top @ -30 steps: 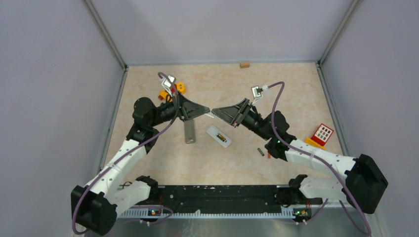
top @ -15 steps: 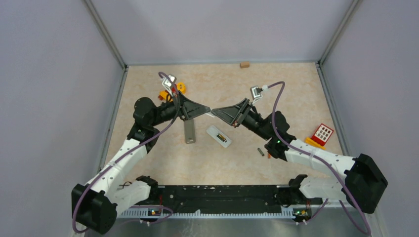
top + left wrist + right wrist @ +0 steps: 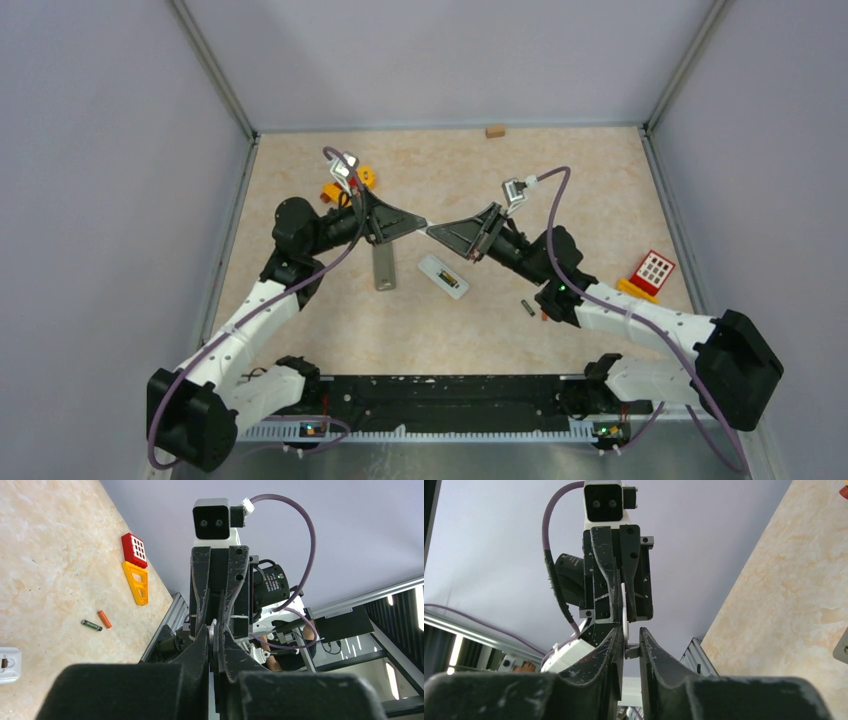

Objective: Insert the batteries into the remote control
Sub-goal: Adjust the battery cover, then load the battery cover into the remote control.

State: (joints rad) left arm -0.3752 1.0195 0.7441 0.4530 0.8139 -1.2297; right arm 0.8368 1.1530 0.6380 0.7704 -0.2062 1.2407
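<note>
Left gripper [image 3: 418, 226], top view: meets right gripper [image 3: 432, 229] tip to tip above the table, apparently for a handover. Just below: white remote [image 3: 443, 276], compartment open. Beside right arm [image 3: 640, 322]: dark battery [image 3: 525, 307] and orange battery [image 3: 543, 314], loose.

Left wrist view: pinches thin white plate [image 3: 212, 632], possibly the cover.

Right wrist view: shows fingers narrowly apart around plate; cannot tell whether gripping.

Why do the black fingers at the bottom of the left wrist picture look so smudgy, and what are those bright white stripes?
Left wrist view: the left gripper, pinching a thin white piece, sits right by the lens, so its fingers blur; the right gripper beyond looks sharp; the stripes are strip lights glaring white. Top external view: soft, even light, faint shadows.
</note>
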